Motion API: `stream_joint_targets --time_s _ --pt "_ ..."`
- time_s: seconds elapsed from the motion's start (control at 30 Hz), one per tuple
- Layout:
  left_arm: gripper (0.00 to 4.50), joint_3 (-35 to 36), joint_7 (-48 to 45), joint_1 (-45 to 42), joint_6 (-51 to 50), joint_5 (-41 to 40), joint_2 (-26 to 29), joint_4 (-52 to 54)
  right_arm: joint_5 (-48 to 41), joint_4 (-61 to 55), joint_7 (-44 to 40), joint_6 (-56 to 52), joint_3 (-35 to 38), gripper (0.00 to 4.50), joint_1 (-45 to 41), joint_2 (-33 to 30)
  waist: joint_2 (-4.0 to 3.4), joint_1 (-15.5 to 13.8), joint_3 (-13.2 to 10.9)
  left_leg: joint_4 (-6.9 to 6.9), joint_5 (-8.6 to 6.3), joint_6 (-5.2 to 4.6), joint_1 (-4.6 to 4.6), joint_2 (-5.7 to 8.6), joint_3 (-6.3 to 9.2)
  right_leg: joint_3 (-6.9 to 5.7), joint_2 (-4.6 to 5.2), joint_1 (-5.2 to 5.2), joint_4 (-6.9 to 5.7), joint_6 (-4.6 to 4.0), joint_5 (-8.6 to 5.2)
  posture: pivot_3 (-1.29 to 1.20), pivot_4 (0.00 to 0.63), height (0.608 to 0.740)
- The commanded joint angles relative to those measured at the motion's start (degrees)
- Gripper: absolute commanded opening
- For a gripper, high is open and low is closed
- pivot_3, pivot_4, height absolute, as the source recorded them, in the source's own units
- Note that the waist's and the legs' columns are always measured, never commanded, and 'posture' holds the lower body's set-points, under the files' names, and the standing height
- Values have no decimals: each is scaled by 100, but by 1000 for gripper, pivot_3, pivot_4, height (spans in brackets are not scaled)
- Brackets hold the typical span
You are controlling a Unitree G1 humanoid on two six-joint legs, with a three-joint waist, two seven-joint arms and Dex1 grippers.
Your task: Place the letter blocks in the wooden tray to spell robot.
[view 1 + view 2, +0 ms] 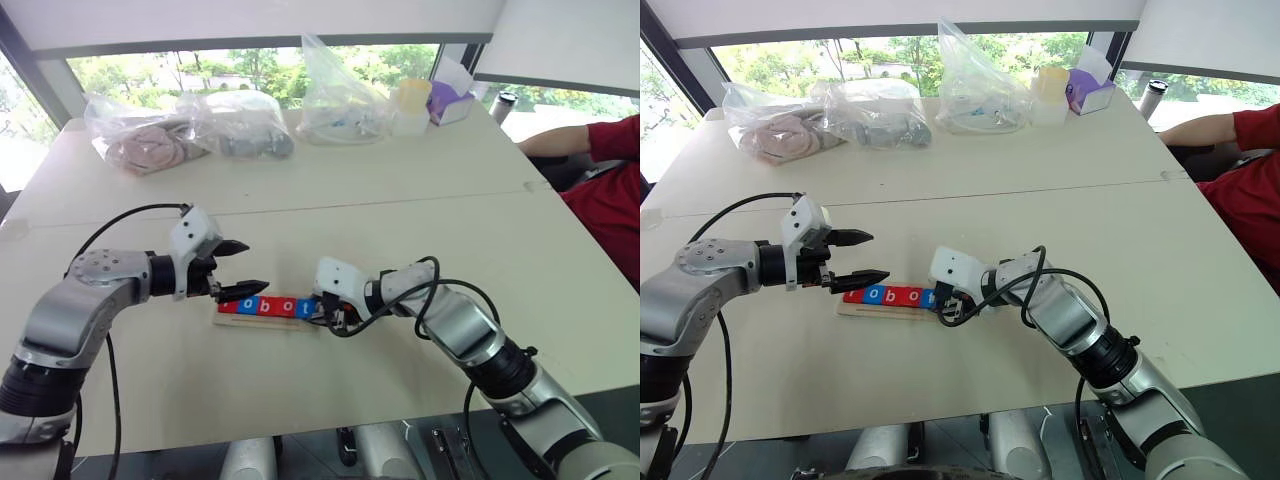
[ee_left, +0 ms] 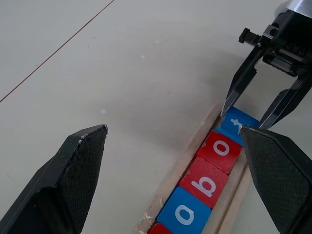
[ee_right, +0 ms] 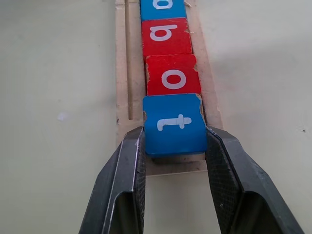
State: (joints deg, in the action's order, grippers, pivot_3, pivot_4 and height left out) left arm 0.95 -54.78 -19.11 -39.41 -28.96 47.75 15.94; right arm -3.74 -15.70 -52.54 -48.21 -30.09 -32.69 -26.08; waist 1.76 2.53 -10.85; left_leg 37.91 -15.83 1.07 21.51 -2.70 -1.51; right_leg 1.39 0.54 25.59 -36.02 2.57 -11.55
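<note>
Clamping the blue t block between the right gripper fingers, at the right end of the wooden tray, which is lying near the middle of the desk, closer to its near edge. Sitting in a row beside it: red o, red b, blue o. Hovering wide open and empty over the tray's left end: left gripper. Risking dragging the t back out, or tilting it onto the rim, if withdrawing before fully releasing; nudging neighbours also possible.
</note>
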Motion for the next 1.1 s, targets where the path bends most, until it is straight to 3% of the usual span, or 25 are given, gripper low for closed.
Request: stream_joint_targets --time_s 0.03,0.17,0.33,0.4,0.63,0.83,1.0,1.1 --pt "4500 42 -22 -85 88 25 8 80 -89 -203 55 24 12 1130 -59 69 0 0 0 0 0 0 0 0 0 0 0 0 0 0 0 0 150 740" --pt "4500 42 -19 -84 80 27 -9 92 -95 -178 107 39 30 1130 -61 104 0 0 0 0 0 1 1 0 0 0 0 1 2 0 0 0 150 740" --pt "4500 53 -15 -70 65 25 -19 116 -95 -144 180 65 64 3687 -96 154 0 1 0 -3 0 1 4 0 -1 0 1 6 2 0 -1 0 150 740" --pt "4500 59 -19 -65 67 28 -20 112 -121 -157 208 41 116 4462 -131 188 0 1 0 -4 0 1 6 0 -1 0 1 8 2 0 -1 0 150 740" --pt "4500 109 -29 -44 63 18 10 111 -478 -199 327 -97 729 4462 -339 262 0 -2 0 -4 0 0 27 0 -1 0 0 28 1 0 0 0 150 740" --pt "4500 426 -98 125 104 -13 209 -43 -855 -454 110 118 1487 4462 -103 -358 0 -30 0 1 0 0 87 1 0 -1 0 86 -3 1 3 0 150 740" --pt "4500 480 -152 172 152 -8 284 -120 -442 -505 532 464 1271 4462 489 -651 2 -11 1 -1 -3 -5 89 1 0 -1 0 87 -1 12 -5 0 150 740" --pt "4500 446 -157 147 170 25 266 -171 -333 -481 771 553 1069 4462 661 -448 2 12 1 0 -3 -5 88 1 -3 0 0 89 -3 10 -4 0 150 740"
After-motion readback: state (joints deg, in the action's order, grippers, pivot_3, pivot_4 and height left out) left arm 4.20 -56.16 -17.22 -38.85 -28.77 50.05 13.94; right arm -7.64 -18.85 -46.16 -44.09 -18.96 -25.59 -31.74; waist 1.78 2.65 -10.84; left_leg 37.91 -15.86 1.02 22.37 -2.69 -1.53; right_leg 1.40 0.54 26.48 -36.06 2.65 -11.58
